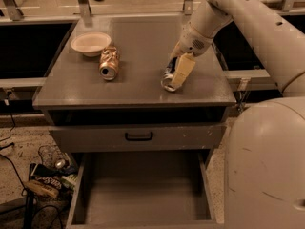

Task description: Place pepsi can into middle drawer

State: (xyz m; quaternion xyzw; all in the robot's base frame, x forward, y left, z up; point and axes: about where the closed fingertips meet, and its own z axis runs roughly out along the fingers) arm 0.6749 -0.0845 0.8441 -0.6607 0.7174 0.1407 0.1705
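The pepsi can [168,78] lies on its side on the cabinet top [138,46], right of centre, with its silver end toward me. My gripper [175,71] reaches down from the upper right and is closing around the can, with a cream finger [183,68] against its right side. The can rests on the surface. The middle drawer [143,190] is pulled out below, a wide grey tray with nothing in it.
A dented gold-orange can [109,63] lies left of centre, next to a white bowl [90,43]. A shut drawer front with a black handle [138,136] sits above the open tray. Cables and clutter [45,178] lie on the floor at the left. My robot body [267,166] fills the lower right.
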